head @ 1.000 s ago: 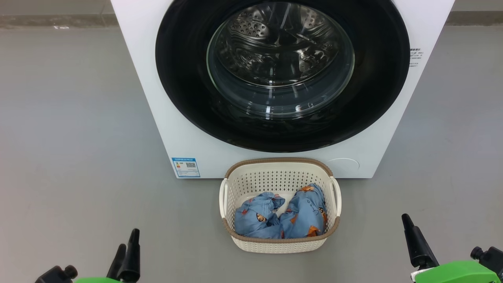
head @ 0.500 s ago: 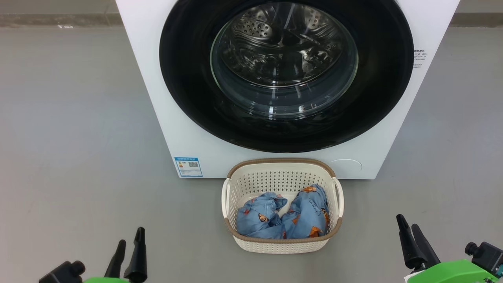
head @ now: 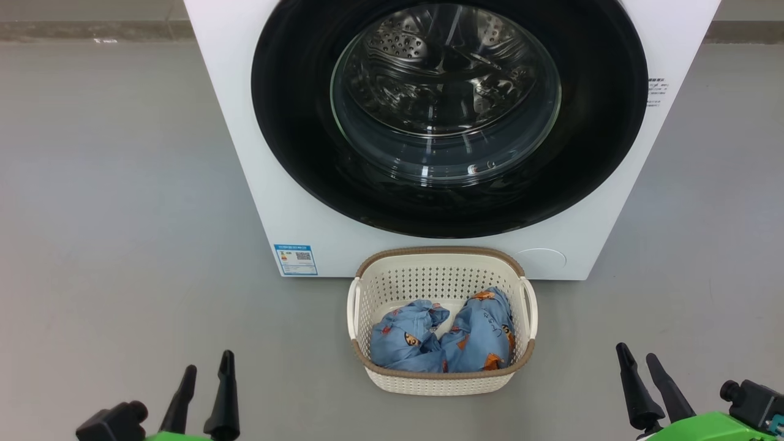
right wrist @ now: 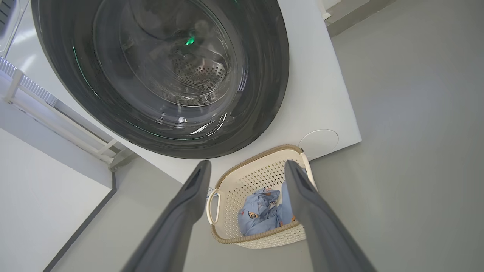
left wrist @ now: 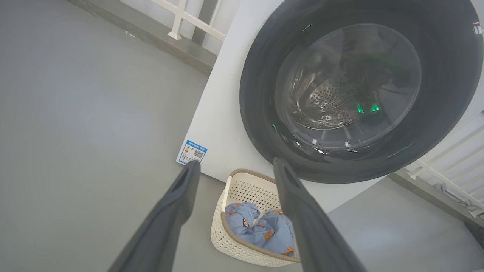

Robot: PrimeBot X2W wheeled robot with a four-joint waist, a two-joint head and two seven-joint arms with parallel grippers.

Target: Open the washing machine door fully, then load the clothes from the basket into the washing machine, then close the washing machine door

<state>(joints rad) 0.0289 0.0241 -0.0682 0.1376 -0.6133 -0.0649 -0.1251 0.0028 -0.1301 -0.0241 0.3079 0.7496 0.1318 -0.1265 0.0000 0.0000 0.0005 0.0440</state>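
You have the white boxy front-loading washing machine [head: 245, 153] squarely ahead, standing on the plain grey floor [head: 122, 184]. Its large round black-rimmed door [head: 294, 122], with the bulging clear glass bowl at the centre, appears to lie flush against the machine's front. Through the glass you can see the steel perforated drum, and nothing blue shows inside it. By that reading the first step, opening the door fully, is not yet done.

The small cream-white perforated plastic basket [head: 438, 252] with the brown woven-look rim sits on the floor just in front of the machine, below the door. It is right of the blue label sticker [head: 296, 260]. The two soft light-blue garments [head: 441, 337] printed with orange-brown figures lie bunched side by side in the bottom of it, so loading has not begun either.

Your left gripper [head: 209, 361] hangs low at the left, well apart from the basket, its two long dark fingers spread and holding nothing. Your right gripper [head: 636, 351] hangs low at the right, also spread and empty.

All three steps look to remain: door open, clothes in, door shut.
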